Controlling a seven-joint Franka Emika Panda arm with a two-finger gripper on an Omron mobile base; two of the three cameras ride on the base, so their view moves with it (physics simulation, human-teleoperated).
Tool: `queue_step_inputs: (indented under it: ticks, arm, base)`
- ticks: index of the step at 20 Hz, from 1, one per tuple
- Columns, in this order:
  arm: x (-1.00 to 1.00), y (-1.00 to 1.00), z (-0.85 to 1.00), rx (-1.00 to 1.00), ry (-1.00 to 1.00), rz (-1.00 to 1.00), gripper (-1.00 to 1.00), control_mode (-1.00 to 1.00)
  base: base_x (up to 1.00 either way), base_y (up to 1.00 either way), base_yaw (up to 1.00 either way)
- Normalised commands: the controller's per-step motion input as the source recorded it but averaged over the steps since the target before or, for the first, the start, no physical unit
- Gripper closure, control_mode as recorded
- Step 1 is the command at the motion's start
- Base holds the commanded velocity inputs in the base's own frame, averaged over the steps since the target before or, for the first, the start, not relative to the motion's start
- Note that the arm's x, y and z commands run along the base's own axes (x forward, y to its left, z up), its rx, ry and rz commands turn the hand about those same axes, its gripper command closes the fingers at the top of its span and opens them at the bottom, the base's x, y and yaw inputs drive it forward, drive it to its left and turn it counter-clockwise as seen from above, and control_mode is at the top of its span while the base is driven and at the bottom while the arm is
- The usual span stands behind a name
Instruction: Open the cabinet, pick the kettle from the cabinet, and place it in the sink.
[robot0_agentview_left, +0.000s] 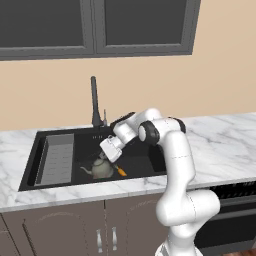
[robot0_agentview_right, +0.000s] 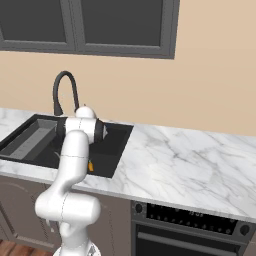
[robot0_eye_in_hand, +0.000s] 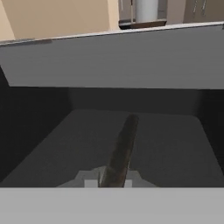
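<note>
Hand view shows the kettle's black loop handle running straight away from the fingertips, its near end pinched between them, so the long axis of the handle lies along the gripper's line of sight. Left base view puts the kettle directly below the gripper, resting on or just above the floor of the sink, spout pointing toward the ribbed tray. Fingers look clenched on the handle; letting go seems next.
</note>
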Motion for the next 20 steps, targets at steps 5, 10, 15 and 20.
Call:
queue_step_inputs:
  ticks: [5,10,15,20]
  arm:
    - [-0.17,0.00,-0.34,0.00,-0.04,0.00,-1.00,-1.00]
    - [-0.16,-0.03,-0.26,-0.03,-0.02,0.00,-1.00,-1.00]
    - [-0.19,-0.10,-0.20,-0.05,-0.02,0.00,-1.00,-1.00]
    - [-0.15,-0.21,-0.16,-0.07,0.00,0.00,-1.00,-1.00]
  base:
    - [0.00,0.00,0.00]
    - [0.00,0.00,0.00]
    - [0.00,0.00,0.00]
    - [0.00,0.00,0.00]
